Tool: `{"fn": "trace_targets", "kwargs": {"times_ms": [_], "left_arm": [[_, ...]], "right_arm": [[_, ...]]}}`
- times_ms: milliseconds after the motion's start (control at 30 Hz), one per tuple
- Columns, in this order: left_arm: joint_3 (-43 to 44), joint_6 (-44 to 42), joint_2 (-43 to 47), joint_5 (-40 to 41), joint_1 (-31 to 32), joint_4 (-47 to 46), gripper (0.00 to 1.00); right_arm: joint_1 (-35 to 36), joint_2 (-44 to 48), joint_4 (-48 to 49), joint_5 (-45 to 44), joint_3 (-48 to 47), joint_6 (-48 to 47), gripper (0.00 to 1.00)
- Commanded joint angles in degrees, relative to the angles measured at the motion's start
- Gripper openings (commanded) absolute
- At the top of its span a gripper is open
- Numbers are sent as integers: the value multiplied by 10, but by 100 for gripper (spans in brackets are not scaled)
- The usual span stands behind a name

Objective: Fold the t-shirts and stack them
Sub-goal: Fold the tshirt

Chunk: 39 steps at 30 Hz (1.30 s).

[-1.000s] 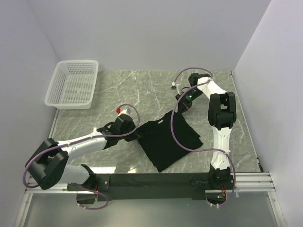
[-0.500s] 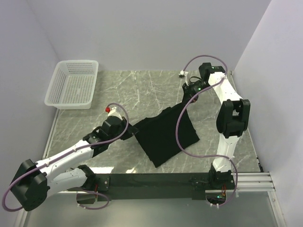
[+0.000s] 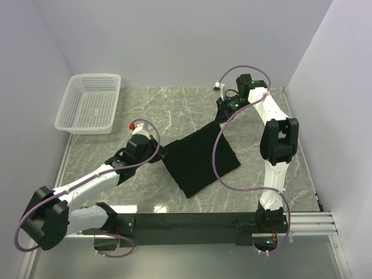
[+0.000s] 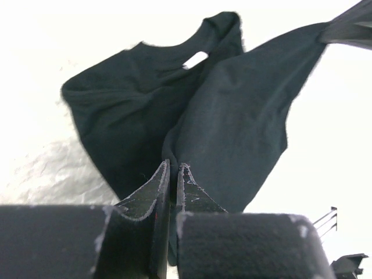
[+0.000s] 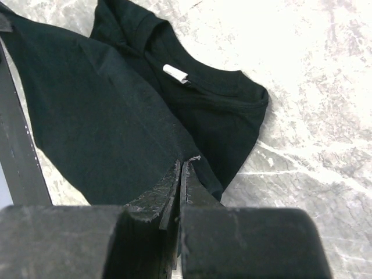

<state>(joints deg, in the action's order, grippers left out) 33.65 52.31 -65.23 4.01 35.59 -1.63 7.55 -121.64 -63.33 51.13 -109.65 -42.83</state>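
No legible text
A white tag (image 5: 175, 74) is seen at the t-shirt (image 5: 87, 116) collar, upper centre; nothing can be read.

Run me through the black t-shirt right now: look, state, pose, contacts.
The t-shirt is black, soft knit-looking cloth, with a ribbed crew collar and a small white neck tag. It is stretched diagonally between the two grippers: the left gripper is shut on its left corner, the right gripper shut on its far corner. The rest drapes, wrinkled and partly doubled over, onto the marble table. No logo shows.
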Motion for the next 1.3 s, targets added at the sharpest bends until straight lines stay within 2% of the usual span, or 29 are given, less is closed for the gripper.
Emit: {"fn": "trace_targets", "kwargs": {"times_ms": [0,133,200,400,533,700,1000,1100,1133,1200,1233,1267], "left_arm": [[29,-30,32,2,-2,-41,0],[49,-41,85,48,-2,-23,1],[55,-49,87,66,-9,-15,1],[63,-62,-8,22,-76,-49,0],[88,-71,-120,-1,-112,-98,0],[131,-76,-206,-32,-141,-112,0],[156,-44,-255,-27,-151,-94,1],[171,-40,-270,-30,-155,-84,1],[176,-39,-276,-34,-156,-84,1],[188,-39,-287,-36,-156,-82,10],[193,-38,-289,-44,-158,-81,17],[198,-38,-289,-45,-158,-81,31]], "right_arm": [[-6,42,22,32,4,1,0],[-11,97,65,58,17,28,0],[-9,111,113,60,16,81,0],[32,31,203,-5,-44,196,0],[48,-55,253,-114,-89,283,0],[55,-95,273,-170,-100,296,0],[59,-113,302,-201,-98,329,0],[61,-117,312,-199,-103,346,10],[61,-118,313,-198,-107,347,18],[61,-116,319,-202,-109,353,32],[61,-114,320,-203,-109,355,42],[60,-111,320,-203,-109,354,46]]}}
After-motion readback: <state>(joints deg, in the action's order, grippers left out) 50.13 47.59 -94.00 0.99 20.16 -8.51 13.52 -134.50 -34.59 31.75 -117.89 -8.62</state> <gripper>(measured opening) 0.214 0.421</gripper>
